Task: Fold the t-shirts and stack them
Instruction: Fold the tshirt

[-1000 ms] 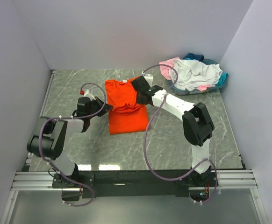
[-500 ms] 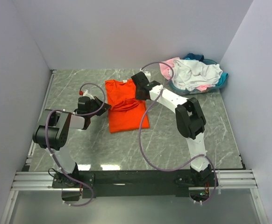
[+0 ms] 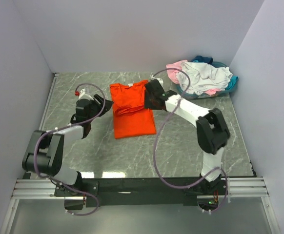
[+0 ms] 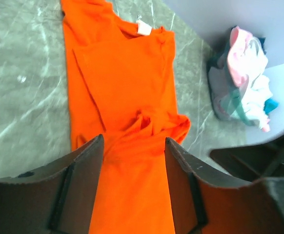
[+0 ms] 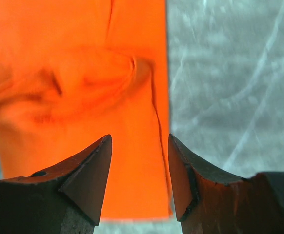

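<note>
Left pincer (image 4: 132,181) and right pincer (image 5: 139,176) gape, empty; pull the bunched middle of the soft bright orange t-shirt (image 3: 133,122) flat before folding

The orange shirt (image 3: 132,109) is soft matt cloth, creased and bunched across its middle, with a small pale label (image 4: 144,29) at the collar. The heap of shirts (image 3: 203,78) in white, pink and teal is the same dull, limp cloth. The table (image 3: 191,141) looks like polished grey-green marble, with a glossy sheen near its front edge. The left claw (image 4: 133,141) and right claw (image 5: 139,139) have fingers of dark matt plastic, slightly grainy. The rail (image 3: 39,184) at the front is brushed metal.
</note>
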Tool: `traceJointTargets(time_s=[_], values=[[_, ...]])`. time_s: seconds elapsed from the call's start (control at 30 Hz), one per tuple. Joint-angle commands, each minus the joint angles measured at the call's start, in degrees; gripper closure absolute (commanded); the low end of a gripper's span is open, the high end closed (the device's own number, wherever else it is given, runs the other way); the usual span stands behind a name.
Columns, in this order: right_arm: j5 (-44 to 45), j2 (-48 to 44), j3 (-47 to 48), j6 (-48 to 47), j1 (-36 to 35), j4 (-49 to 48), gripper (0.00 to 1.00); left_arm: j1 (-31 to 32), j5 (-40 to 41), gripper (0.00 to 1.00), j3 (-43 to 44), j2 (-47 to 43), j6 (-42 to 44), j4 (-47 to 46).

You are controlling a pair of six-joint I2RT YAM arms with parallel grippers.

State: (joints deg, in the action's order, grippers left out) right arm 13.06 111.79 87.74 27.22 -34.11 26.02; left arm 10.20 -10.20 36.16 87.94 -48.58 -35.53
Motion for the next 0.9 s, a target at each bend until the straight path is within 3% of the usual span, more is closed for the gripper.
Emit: traceJointTargets(time_s=[0.0, 0.13, 0.47, 0.87], values=[[-3.55, -10.08, -7.39, 1.77, 0.36, -5.97, 0.43, 2.19, 3.95, 0.41, -3.37, -5.93, 4.1, 6.42], [-6.46, -15.19, -18.19, 3.27, -0.52, -9.23, 0.43, 5.18, 7.03, 0.39, -7.33, -11.47, 4.81, 13.62], [-5.77, -19.24, -32.11, 7.84, -3.25, -13.98, 0.47, 9.14, 12.48, 0.37, -16.55, -26.32, 4.54, 23.22], [-5.67, -17.66, -33.69, 8.81, -3.25, -14.24, 0.58, 9.23, 10.72, 0.37, -17.8, -24.32, 3.49, 24.8]])
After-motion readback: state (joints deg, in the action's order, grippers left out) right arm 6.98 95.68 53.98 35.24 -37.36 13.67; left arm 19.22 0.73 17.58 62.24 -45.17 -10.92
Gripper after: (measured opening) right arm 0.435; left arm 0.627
